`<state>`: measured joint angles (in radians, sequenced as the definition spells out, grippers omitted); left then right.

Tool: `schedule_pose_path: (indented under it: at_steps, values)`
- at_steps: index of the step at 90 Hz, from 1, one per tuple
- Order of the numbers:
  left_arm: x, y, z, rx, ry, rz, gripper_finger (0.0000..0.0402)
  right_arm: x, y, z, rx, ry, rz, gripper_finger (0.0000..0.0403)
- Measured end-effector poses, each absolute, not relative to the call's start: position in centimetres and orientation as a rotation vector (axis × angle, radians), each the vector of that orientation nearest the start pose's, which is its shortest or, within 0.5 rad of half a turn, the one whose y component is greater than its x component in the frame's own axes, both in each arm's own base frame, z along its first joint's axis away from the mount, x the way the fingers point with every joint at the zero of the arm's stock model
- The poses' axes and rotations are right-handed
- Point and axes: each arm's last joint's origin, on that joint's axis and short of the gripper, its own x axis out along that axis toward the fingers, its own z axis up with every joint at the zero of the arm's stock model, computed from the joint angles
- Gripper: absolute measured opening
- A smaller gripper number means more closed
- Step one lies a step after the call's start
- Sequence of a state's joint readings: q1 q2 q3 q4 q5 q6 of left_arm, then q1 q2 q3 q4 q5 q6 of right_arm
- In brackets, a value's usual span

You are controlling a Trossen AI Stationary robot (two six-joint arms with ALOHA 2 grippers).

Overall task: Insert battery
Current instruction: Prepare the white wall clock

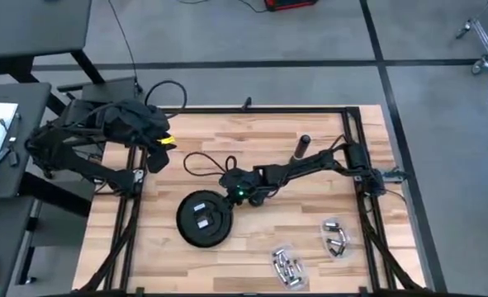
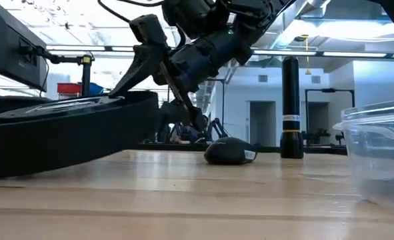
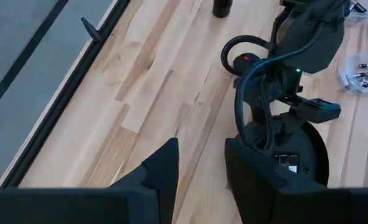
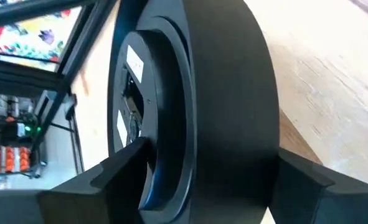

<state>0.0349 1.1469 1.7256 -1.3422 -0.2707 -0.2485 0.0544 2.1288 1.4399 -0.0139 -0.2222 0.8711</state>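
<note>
From above, the right gripper [image 1: 227, 191] is being held at the rim of a round black disc device [image 1: 204, 219], with loose batteries [image 1: 286, 267] lying well apart from it. At table level, a black computer mouse [image 2: 230, 152] and an upright black cylinder [image 2: 291, 107] are being shown beyond that gripper. The left gripper [image 3: 199, 171] is being kept folded back, fingers parted, gripping nothing. In the right wrist view, the disc's thick edge [image 4: 233, 93] is being straddled by spread fingers [image 4: 103, 180].
</note>
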Motion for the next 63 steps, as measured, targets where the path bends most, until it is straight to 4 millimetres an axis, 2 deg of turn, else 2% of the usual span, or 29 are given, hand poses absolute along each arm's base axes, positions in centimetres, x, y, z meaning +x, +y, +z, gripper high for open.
schedule_pose_path:
  at_steps: [22, 41, 63]
  values:
    - [15.3, 1.3, 46.2, -0.145, 0.719, 0.383, 0.0109, 45.7, 3.1, 15.4, 0.883, 0.809, -0.074, 0.0260]
    - [15.3, 1.2, 46.2, -0.159, 0.723, 0.349, 0.0109, 46.4, 3.0, 16.8, 0.850, 0.797, -0.029, 0.0260]
    - [15.3, 1.1, 46.2, -0.159, 0.728, 0.326, 0.0109, 46.5, 2.4, 16.8, 0.868, 0.803, -0.007, 0.0260]
